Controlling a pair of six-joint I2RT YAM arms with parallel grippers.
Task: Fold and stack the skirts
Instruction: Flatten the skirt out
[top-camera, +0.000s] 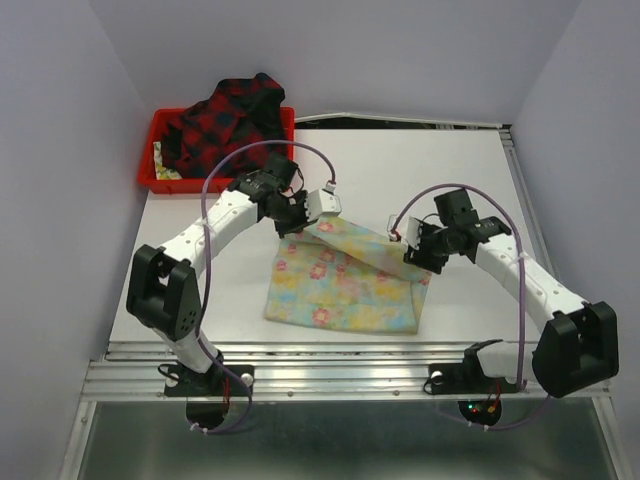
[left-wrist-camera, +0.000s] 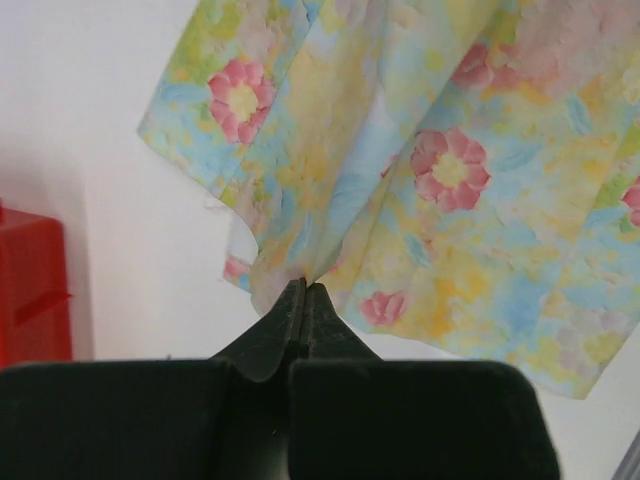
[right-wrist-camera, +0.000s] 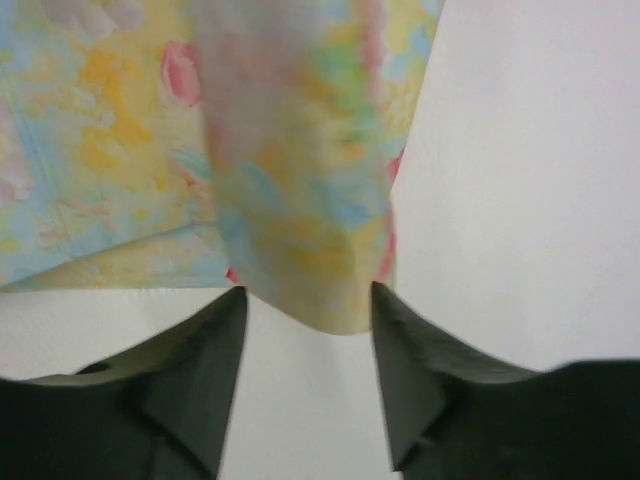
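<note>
Fingers (left-wrist-camera: 275, 335) of the left gripper (left-wrist-camera: 303, 292) are pressed flat together on a gathered edge of the flowered skirt (left-wrist-camera: 450, 170), and the cloth fans out from that pinch in soft pleats. The right gripper (right-wrist-camera: 308, 300) stands with its fingers (right-wrist-camera: 200, 360) apart. A folded corner of the same skirt hangs in the gap between them, and neither finger is pressing on it.

The skirt is thin woven cotton in pale yellow and light blue with pink flowers. It is matte, slightly crinkled, and frayed at one raw edge. I judge it to be very light and quite limp: it will sag from any single hold, drape rather than keep a crease, and slide a little on the smooth table (top-camera: 440, 170). It is not fragile. The best holds are at corners or along a hem, where layers bunch thick enough for narrow fingers to bite. Two holds set well apart should keep an edge straight.

From above, its far edge is lifted into a ridge between the two grippers, and the near part lies flat on the white table as a rough rectangle.

The plaid skirt (top-camera: 225, 115), dark red and black, looks a thicker, heavier cloth. It is heaped in a red plastic tray (top-camera: 160, 172) at the far left corner, well apart from the flowered one.
</note>
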